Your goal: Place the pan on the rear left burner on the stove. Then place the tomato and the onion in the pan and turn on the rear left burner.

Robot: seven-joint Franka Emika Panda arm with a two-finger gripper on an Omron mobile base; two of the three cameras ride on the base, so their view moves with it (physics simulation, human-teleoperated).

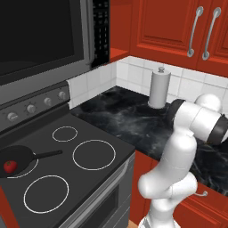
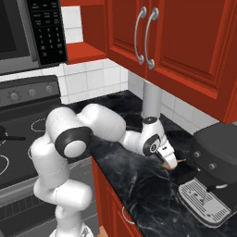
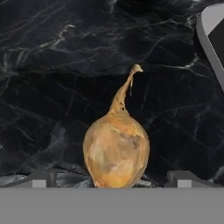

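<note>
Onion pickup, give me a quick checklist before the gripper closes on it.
1. Gripper open: ok, fingertips stand wide apart.
2. Onion between the fingertips: ok, centred in the hand view.
3. Onion free of neighbours: ok, it lies alone on the counter; the coffee machine stands to one side.
4. Low enough to grip: cannot tell.
5. Pan on the rear left burner: ok.
6. Tomato already in the pan: ok.

The pan (image 1: 15, 159) sits on the rear left burner (image 1: 20, 165) of the stove (image 1: 89, 178) with the tomato (image 1: 10, 166) inside. A paper towel roll (image 1: 158, 89) stands on the worktop (image 1: 129, 116).
</note>
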